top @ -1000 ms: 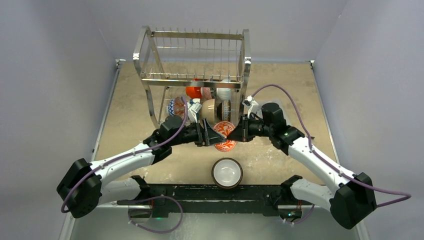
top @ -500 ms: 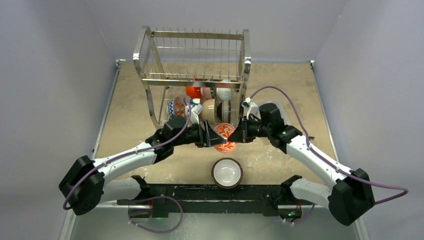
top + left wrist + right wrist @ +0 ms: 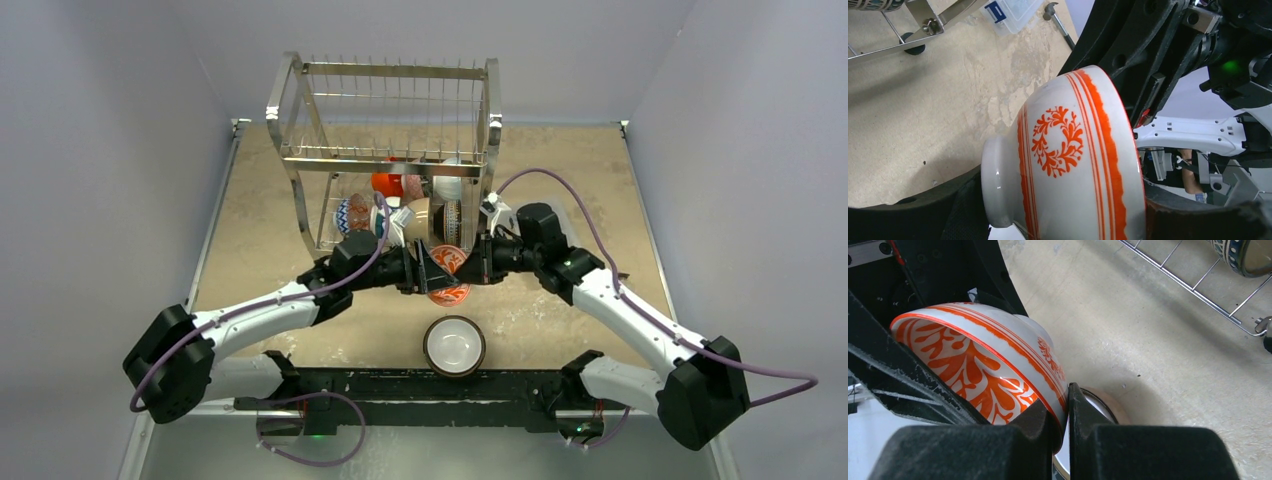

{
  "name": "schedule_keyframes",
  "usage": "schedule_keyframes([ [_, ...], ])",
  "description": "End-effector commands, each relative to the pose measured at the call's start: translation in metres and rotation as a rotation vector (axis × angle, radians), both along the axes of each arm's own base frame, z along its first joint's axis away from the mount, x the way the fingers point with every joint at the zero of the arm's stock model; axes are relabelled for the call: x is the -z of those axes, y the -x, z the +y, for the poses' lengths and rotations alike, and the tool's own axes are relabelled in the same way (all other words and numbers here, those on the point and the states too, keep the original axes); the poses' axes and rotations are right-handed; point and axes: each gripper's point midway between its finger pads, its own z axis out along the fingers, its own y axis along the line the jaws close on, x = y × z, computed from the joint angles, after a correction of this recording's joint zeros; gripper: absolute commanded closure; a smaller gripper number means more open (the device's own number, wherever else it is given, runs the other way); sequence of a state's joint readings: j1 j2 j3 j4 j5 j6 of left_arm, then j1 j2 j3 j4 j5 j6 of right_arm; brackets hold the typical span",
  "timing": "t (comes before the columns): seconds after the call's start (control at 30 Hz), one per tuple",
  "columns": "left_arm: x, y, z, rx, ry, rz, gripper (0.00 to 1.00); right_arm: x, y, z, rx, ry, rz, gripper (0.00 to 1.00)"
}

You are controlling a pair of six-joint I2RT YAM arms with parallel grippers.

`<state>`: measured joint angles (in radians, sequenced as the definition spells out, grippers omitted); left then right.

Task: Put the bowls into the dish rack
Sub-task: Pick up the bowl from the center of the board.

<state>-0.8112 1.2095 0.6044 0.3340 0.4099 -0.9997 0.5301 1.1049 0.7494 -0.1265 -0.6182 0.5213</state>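
The red-and-white floral bowl [image 3: 450, 272] hangs on its side above the table, just in front of the steel dish rack [image 3: 385, 150]. My right gripper [image 3: 475, 262] is shut on its rim [image 3: 1066, 410]; the patterned inside shows in the right wrist view [image 3: 973, 360]. My left gripper [image 3: 428, 268] spans the bowl from foot to rim [image 3: 1065, 210] with both fingers against it; the bowl's outside fills that view [image 3: 1068, 160]. Blue patterned [image 3: 350, 213], orange-red [image 3: 387, 184], tan [image 3: 418, 218] and white [image 3: 448, 185] bowls stand in the rack's lower tier.
A tan-brown bowl with a white inside [image 3: 455, 345] sits upright on the table near the arm bases, below the held bowl [image 3: 1098, 400]. A clear plastic box [image 3: 1013, 12] lies near a rack foot [image 3: 913, 50]. The rack's lower wire shelf [image 3: 1198, 285] is close ahead.
My left gripper has closed slightly around the floral bowl. My right gripper has stayed in place with the bowl.
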Motion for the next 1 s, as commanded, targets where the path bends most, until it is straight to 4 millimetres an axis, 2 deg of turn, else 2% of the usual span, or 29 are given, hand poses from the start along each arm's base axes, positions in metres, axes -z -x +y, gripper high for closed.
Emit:
schedule_keyframes([
  [0.0,-0.036,0.002,-0.009,0.043,0.075,-0.086,0.32,-0.037,-0.012,0.006,-0.004,-0.047,-0.120,0.96],
  [0.07,-0.032,0.000,-0.005,0.026,0.046,-0.084,0.25,-0.038,-0.014,0.005,0.003,-0.039,-0.123,0.96],
  [0.2,-0.037,0.000,0.000,0.005,0.042,-0.099,0.18,-0.035,-0.014,0.004,0.008,-0.025,-0.121,0.96],
  [0.3,-0.043,0.002,0.000,0.010,0.059,-0.108,0.18,-0.036,-0.016,0.003,0.012,-0.016,-0.132,0.97],
  [0.4,-0.045,0.002,-0.001,0.014,0.076,-0.108,0.22,-0.035,-0.016,0.003,0.006,-0.014,-0.130,0.97],
  [0.57,-0.049,0.003,-0.002,0.017,0.095,-0.112,0.39,-0.033,-0.017,0.001,0.013,-0.001,-0.131,0.97],
  [0.73,-0.047,0.004,-0.003,0.027,0.103,-0.111,0.64,-0.035,-0.017,0.000,0.019,-0.002,-0.138,0.94],
  [0.83,-0.047,0.003,-0.002,0.018,0.105,-0.108,0.76,-0.033,-0.016,0.001,0.015,-0.001,-0.136,0.88],
  [0.9,-0.046,0.002,-0.001,0.005,0.098,-0.106,0.81,-0.034,-0.016,0.001,0.011,-0.005,-0.135,0.84],
  [0.97,-0.046,0.001,0.001,-0.006,0.094,-0.105,0.83,-0.035,-0.016,0.002,0.009,-0.007,-0.139,0.73],
])
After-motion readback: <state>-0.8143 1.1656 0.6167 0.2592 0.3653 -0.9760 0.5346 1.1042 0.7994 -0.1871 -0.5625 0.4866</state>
